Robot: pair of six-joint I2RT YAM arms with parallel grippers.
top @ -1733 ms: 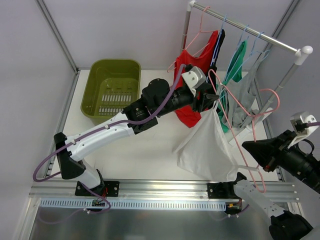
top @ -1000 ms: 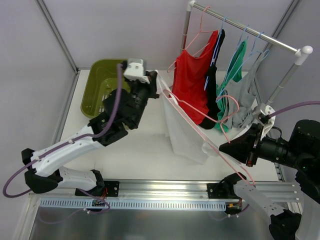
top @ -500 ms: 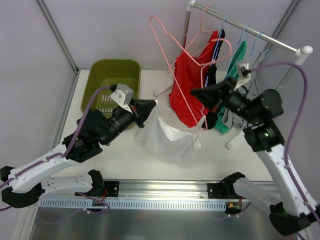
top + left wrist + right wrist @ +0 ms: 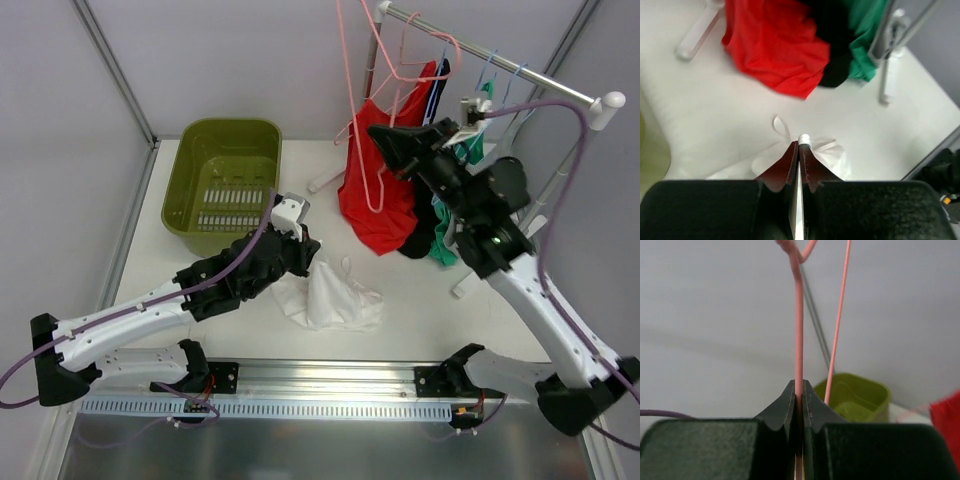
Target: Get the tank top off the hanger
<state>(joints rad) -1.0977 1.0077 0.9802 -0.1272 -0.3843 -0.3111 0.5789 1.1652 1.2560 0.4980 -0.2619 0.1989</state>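
Note:
The white tank top [image 4: 335, 298] lies crumpled on the table, off the hanger. My left gripper [image 4: 312, 258] is shut on a fold of it at its upper edge; in the left wrist view the white cloth [image 4: 836, 153] sticks out between the closed jaws of that gripper [image 4: 800, 145]. My right gripper [image 4: 380, 136] is shut on the bare pink wire hanger [image 4: 345, 70] and holds it high in front of the rack. In the right wrist view the pink wire [image 4: 798, 330] runs up from the closed jaws of that gripper [image 4: 798, 385].
A green basket [image 4: 222, 175] stands at the back left and also shows in the right wrist view [image 4: 855, 400]. The clothes rack rod [image 4: 500, 60] at the back right carries a red top [image 4: 375, 200], and black, green and grey garments. The rack's foot [image 4: 695, 37] rests on the table.
The tank top has slid off the hanger. My left gripper has carried it down to the table. My right gripper has swung the bare hanger left and up.

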